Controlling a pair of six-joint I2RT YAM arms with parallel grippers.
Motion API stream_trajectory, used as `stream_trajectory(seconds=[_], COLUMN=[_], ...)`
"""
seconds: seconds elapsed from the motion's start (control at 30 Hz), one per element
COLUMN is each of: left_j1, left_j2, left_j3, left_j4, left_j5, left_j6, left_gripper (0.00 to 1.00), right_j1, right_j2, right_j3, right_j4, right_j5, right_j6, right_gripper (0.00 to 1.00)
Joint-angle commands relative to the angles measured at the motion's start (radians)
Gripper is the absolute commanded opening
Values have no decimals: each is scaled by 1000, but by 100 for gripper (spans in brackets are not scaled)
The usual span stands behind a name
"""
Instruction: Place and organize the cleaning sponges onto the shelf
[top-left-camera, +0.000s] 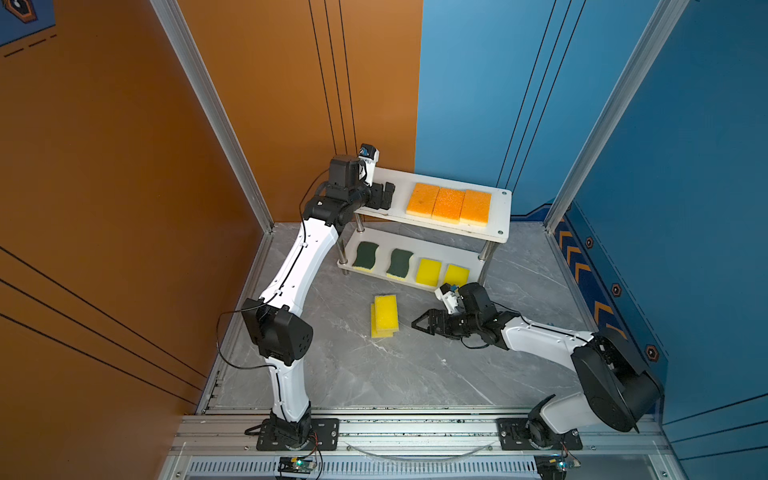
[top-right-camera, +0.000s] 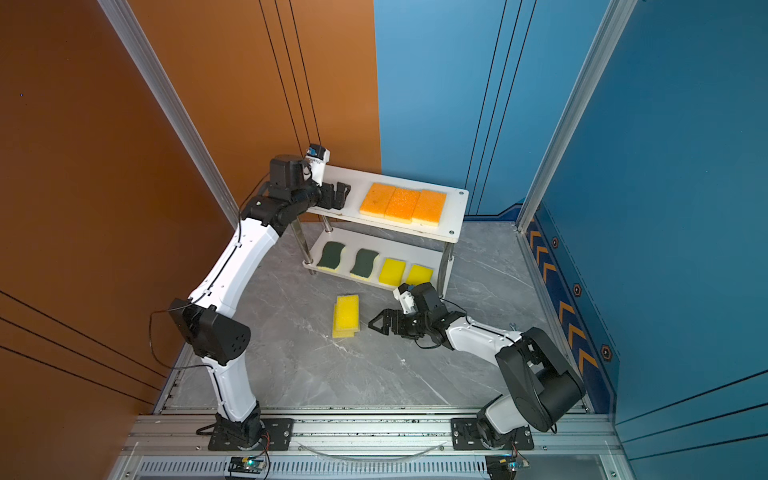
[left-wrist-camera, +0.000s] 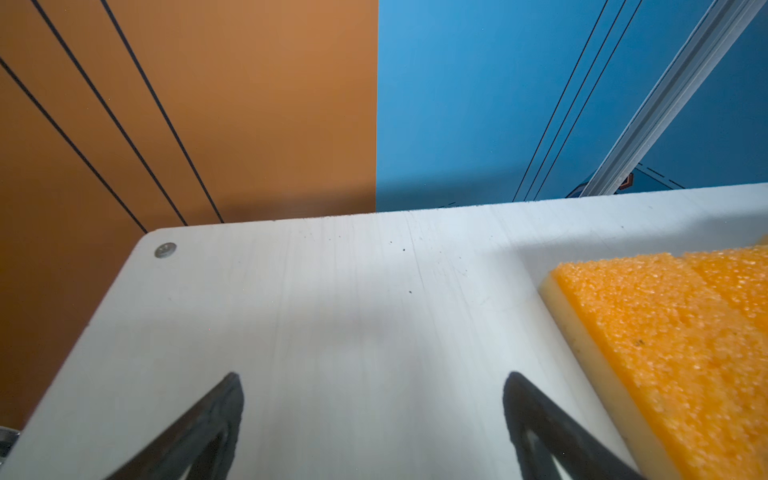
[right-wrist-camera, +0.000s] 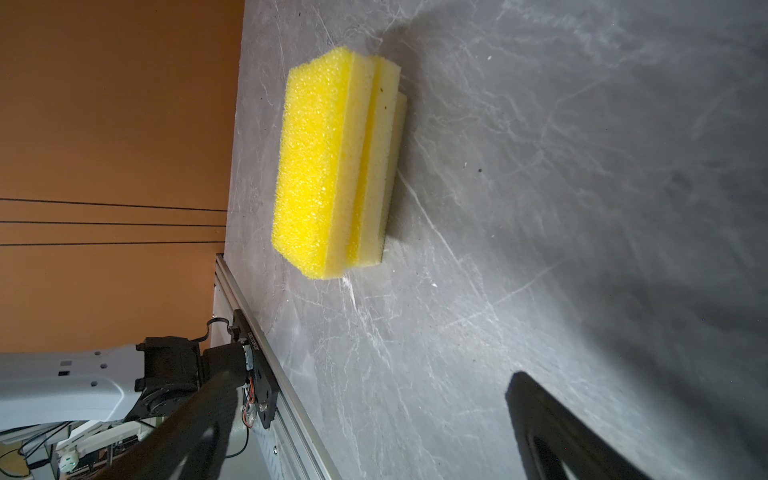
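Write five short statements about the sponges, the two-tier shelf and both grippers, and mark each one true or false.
1. Three orange-topped rectangular sponges lie side by side on the white two-tier shelf's top board. True.
2. The lower board holds four wavy dark-green scouring pads. False: two wavy green pads and two yellow foam sponges.
3. Stacked yellow sponges lie on the grey marble-patterned table. True.
4. The right gripper grips that stack. False: it is open, beside it.
5. The left gripper holds an orange sponge. False: open, empty.

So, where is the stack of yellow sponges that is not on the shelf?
In both top views the stack of yellow sponges lies on the grey table, in front of the shelf, just left of the open right claw.
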Motion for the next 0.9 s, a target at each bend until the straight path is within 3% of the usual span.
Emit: stream_trajectory(seconds=[0.0, 0.2, 0.5, 0.67, 0.87], left_j1=[-2, -63, -206, -261, -287], left_j2=[-89, -252, -513, -589, -645], left_j3=[-34, -155, -511, -668, -837], left_j4=[-2, 3, 23, 20, -37], left_j5=[-12, -80, -251, -329, -366], left_j6=[-14, 13, 0, -103, -355], left_gripper=[97, 98, 97, 98, 98], right_j1=[3, 6, 4, -6, -23], right_j2=[-5, -30, -106, -149, -176], right_j3=[-9, 2, 46, 63, 60], right_j4=[17, -8, -144, -206, -239], right_j5=[-17, -8, 23, 42, 59], right_j6=[14, 9, -34, -54, -60], right_gripper=[100, 100, 100, 100, 100])
